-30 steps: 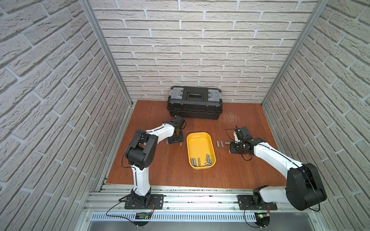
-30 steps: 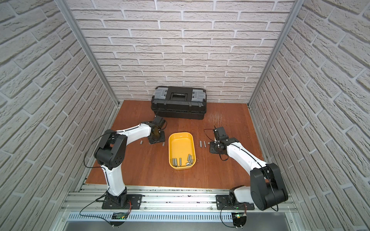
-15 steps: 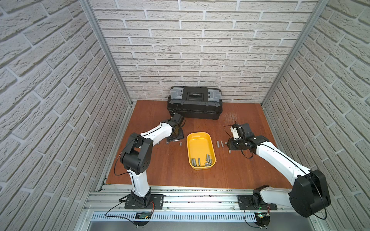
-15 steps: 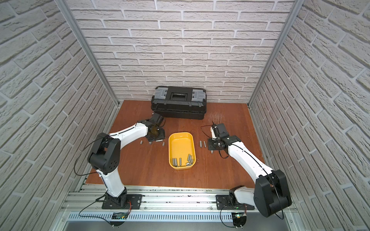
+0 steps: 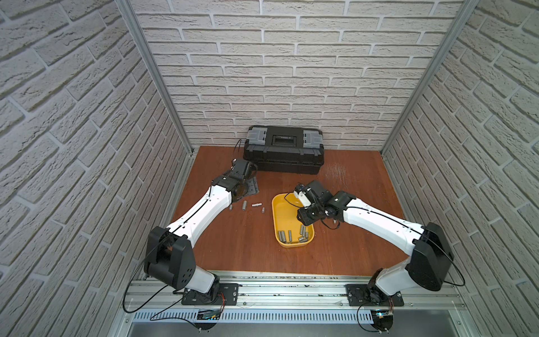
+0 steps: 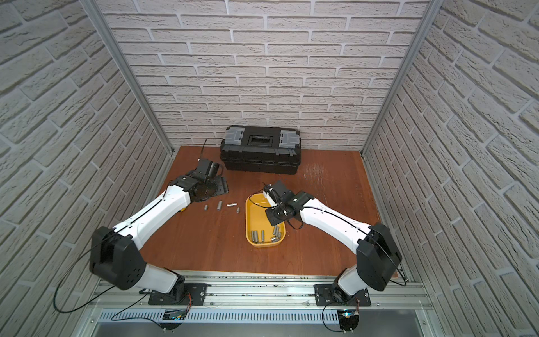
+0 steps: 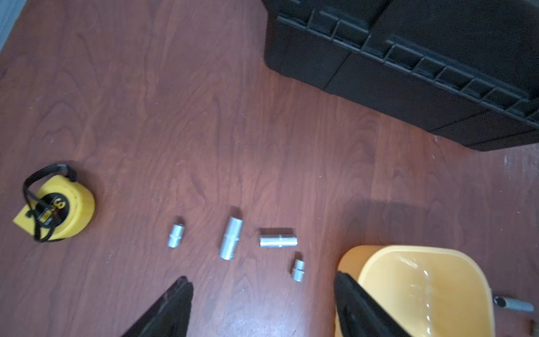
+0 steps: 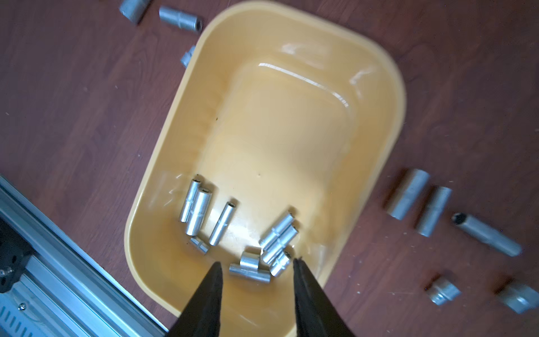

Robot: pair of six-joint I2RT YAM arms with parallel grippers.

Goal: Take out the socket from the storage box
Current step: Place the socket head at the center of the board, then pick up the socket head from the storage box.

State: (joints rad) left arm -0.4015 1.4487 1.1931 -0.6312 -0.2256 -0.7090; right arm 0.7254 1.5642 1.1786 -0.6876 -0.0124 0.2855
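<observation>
Presently the right hand (image 8: 256, 262), spread and empty, hangs above sockets (image 8: 198, 214) clustered at the near end of the storage box (image 8: 277, 131), apparently poised to pick one.

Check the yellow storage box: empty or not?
Not empty: several sockets lie clustered at one end of the storage box; the other end is bare.

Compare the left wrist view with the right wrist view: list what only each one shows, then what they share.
Only the left wrist view shows the yellow round tool with a black strap and the black plastic toolbox. Only the right wrist view shows the silver metal sockets lying inside the shallow yellow plastic tray, and the aluminium rail. Both show that tray and loose silver sockets on the brown wooden table.
</observation>
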